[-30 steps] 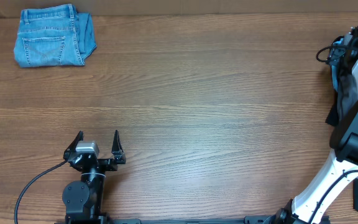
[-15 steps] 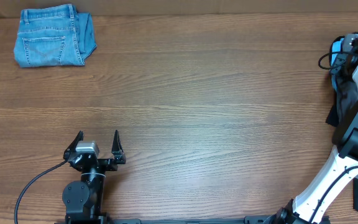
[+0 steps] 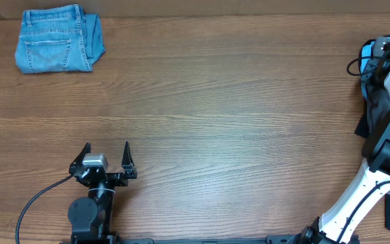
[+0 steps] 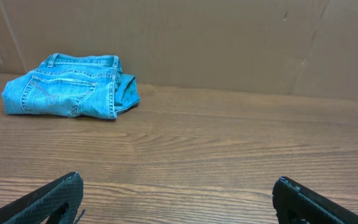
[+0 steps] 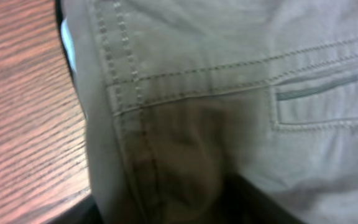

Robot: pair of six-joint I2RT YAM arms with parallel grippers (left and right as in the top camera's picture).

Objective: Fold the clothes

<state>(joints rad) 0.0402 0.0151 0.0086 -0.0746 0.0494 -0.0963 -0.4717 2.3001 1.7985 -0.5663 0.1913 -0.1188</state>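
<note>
The grey woven garment (image 5: 229,74) fills the right wrist view, with stitched seams and a slit pocket (image 5: 328,93). It lies at the table's right edge, and in the overhead view only a dark grey strip of it (image 3: 373,102) shows beside the right arm. My right gripper (image 5: 179,205) is pressed close onto the cloth. Its fingers are only dark blurs at the bottom of that view, so I cannot tell whether it is open or shut. My left gripper (image 4: 178,199) is open and empty above bare table near the front left, and shows in the overhead view (image 3: 107,152).
Folded blue denim jeans (image 3: 58,38) lie at the far left corner, also in the left wrist view (image 4: 70,86). A light-blue piece (image 3: 365,68) and black cloth (image 3: 361,127) lie by the right arm at the right edge. A cardboard wall (image 4: 229,37) stands behind the table.
My right wrist lowered slightly over the pile at the table's right edge, then held still. The left arm and the jeans have not moved.
</note>
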